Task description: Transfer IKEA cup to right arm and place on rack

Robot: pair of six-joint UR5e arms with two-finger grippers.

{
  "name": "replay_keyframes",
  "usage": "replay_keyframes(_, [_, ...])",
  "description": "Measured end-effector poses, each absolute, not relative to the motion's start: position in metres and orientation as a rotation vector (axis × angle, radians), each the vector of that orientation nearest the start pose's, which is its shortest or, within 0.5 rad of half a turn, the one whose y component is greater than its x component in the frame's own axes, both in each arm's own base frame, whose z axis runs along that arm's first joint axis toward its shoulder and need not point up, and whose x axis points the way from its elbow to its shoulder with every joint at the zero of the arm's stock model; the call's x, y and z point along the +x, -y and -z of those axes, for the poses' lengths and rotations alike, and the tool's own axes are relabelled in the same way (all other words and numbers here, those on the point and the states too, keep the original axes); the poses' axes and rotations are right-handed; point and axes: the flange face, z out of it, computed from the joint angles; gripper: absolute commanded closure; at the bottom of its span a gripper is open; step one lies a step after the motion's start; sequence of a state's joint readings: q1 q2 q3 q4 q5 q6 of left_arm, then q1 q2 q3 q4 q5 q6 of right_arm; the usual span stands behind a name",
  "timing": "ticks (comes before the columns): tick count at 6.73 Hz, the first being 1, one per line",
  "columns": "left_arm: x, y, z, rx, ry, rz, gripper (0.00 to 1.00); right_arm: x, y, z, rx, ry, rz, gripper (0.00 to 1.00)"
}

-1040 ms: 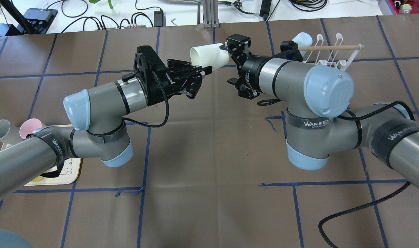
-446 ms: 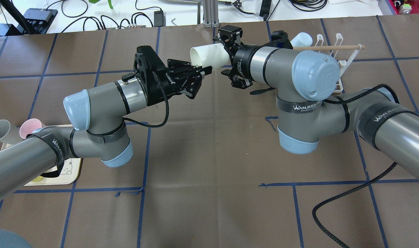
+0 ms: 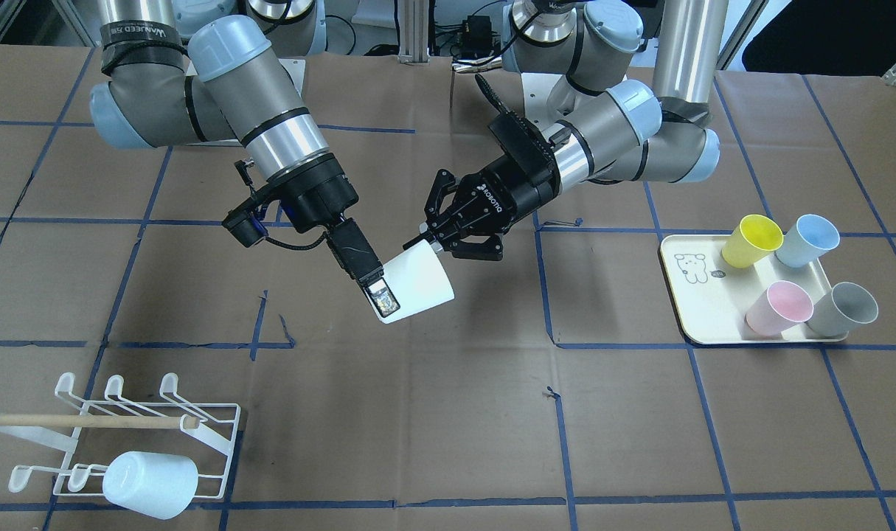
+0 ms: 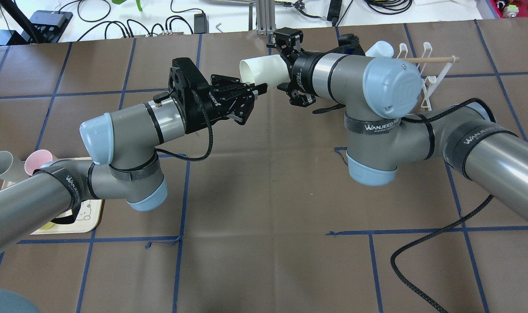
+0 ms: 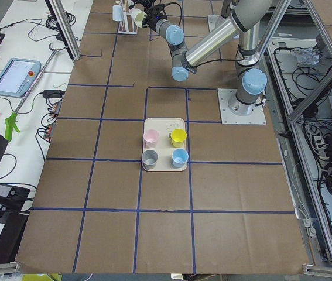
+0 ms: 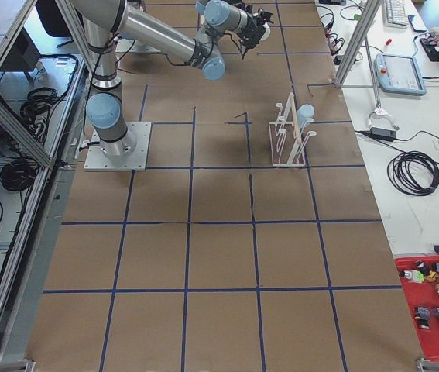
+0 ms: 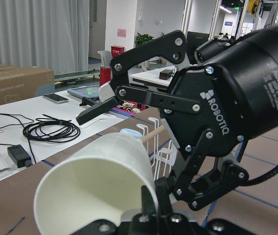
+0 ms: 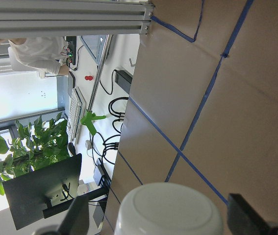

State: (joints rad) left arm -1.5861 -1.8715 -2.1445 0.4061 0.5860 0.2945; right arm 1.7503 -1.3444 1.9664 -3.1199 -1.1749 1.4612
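The white IKEA cup (image 4: pixel 264 69) hangs on its side in mid-air over the table's far middle. My left gripper (image 4: pixel 257 90) is shut on its rim, seen at the bottom of the left wrist view under the cup (image 7: pixel 94 181). The right arm's gripper (image 3: pixel 385 291) is open, its fingers straddling the cup's base end (image 8: pixel 170 210) with a gap on one side. The white wire rack (image 3: pixel 123 424) with its wooden dowel stands on the table off to the right arm's side, and a pale cup (image 3: pixel 149 483) is hung on it.
A cream tray (image 3: pixel 695 302) on the left arm's side holds a yellow cup (image 3: pixel 750 240), a blue cup (image 3: pixel 805 240), a pink cup (image 3: pixel 779 306) and a grey cup (image 3: pixel 846 310). Cables lie beyond the table's far edge. A person (image 8: pixel 36 56) sits at a desk there.
The right arm has swung toward the cup, and its open fingers now reach along the cup's base end. The left gripper and the cup have stayed put.
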Motion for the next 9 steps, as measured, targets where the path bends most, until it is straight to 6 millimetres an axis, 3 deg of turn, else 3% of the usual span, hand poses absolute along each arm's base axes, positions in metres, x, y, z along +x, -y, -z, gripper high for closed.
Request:
replay_keyframes(5, [-0.223, 0.468, -0.332, -0.941, 1.836, -1.339, 0.92, 0.277, 0.504, -0.369, 1.12, -1.886, 0.403, 0.03])
replay_keyframes(6, [-0.224, 0.468, -0.332, -0.941, 1.836, -1.339, 0.92, 0.279, 0.504, -0.369, 1.118, -1.887, 0.4, 0.11])
replay_keyframes(8, [-0.223, 0.468, -0.332, -0.933, 1.836, -1.337, 0.92, 0.279, 0.504, -0.371, 1.118, -1.882, 0.4, 0.4])
replay_keyframes(9, [-0.223, 0.468, -0.332, -0.931, 1.836, -1.337, 0.91, 0.28, 0.505, -0.374, 1.116, -1.878, 0.402, 0.48])
